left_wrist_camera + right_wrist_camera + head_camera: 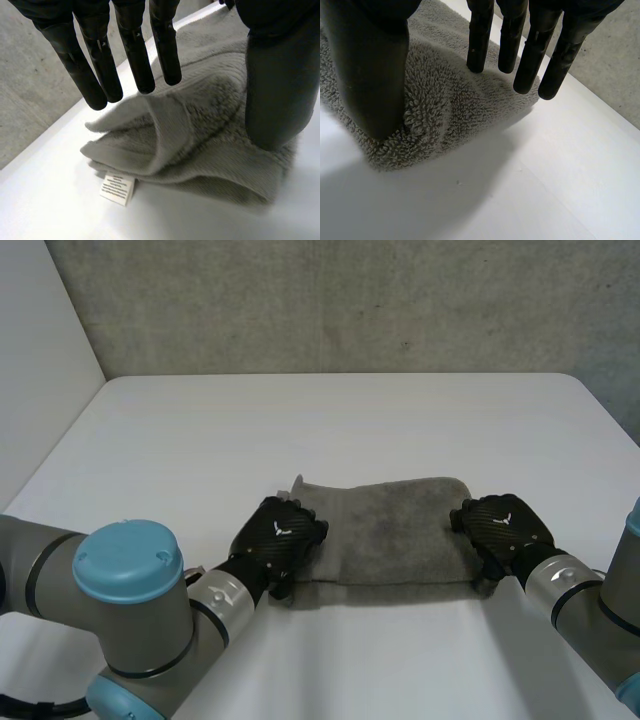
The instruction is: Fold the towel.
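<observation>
A grey towel [390, 530] lies folded into a long strip near the front of the white table [330, 420]. My left hand [278, 540] is over its left end. In the left wrist view the fingers [135, 55] hang straight just above the layered end of the towel [200, 130], and the thumb [277, 75] rests on the pile. A white label [117, 188] sticks out from under that end. My right hand [500, 525] is at the right end. There its thumb [370, 65] presses the towel's [445, 100] near corner while the straight fingers [530, 45] hover over the far edge. Both hands are open.
A grey wall stands behind the table's far edge, and a white panel rises at the far left. Bare tabletop stretches beyond the towel and to both sides of it.
</observation>
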{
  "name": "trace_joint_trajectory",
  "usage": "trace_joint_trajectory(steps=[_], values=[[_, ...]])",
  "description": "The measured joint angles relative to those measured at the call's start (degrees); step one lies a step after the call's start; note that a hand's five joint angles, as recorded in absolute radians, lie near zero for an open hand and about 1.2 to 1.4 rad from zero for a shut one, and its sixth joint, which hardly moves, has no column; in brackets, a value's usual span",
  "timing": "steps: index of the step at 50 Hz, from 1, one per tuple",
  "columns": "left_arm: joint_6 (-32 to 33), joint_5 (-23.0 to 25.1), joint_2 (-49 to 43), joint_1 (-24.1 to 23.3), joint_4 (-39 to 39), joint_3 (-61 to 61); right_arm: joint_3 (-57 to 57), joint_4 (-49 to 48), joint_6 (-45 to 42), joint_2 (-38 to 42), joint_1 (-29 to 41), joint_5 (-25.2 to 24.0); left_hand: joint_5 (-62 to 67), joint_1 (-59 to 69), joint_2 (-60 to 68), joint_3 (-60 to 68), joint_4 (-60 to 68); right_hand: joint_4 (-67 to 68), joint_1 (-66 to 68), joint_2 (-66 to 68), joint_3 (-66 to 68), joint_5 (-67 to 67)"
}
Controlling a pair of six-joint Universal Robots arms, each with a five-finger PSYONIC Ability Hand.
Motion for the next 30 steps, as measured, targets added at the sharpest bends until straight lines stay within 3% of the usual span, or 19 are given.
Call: trace_joint_trajectory(steps=[14, 23, 25, 30], values=[[0.28, -0.25, -3.71, -0.28, 0.40, 4.73, 0.21, -0.08, -0.10, 0.00, 0.05, 0.00, 3.47, 3.00, 3.18, 2.72, 2.71, 0.00, -0.06, 0.00, -0.01, -0.12], [0.34, -0.41, -6.30, -0.29, 0.40, 7.04, 0.20, -0.08, -0.11, 0.08, 0.06, 0.03, 23.62, 24.55, 24.35, 24.22, 24.08, 0.00, -0.06, 0.00, -0.01, -0.12], [0.34, -0.44, -6.38, -0.28, 0.36, 7.00, 0.18, -0.08, -0.11, 0.09, 0.06, 0.05, 33.34, 33.56, 34.18, 34.39, 34.06, 0.00, -0.06, 0.00, -0.01, -0.12], [0.03, -0.49, -4.73, -0.14, 0.06, 6.01, 0.08, -0.08, -0.10, 0.09, 0.05, 0.07, 38.14, 35.69, 37.82, 38.56, 37.52, 0.00, -0.06, 0.00, 0.00, -0.11]])
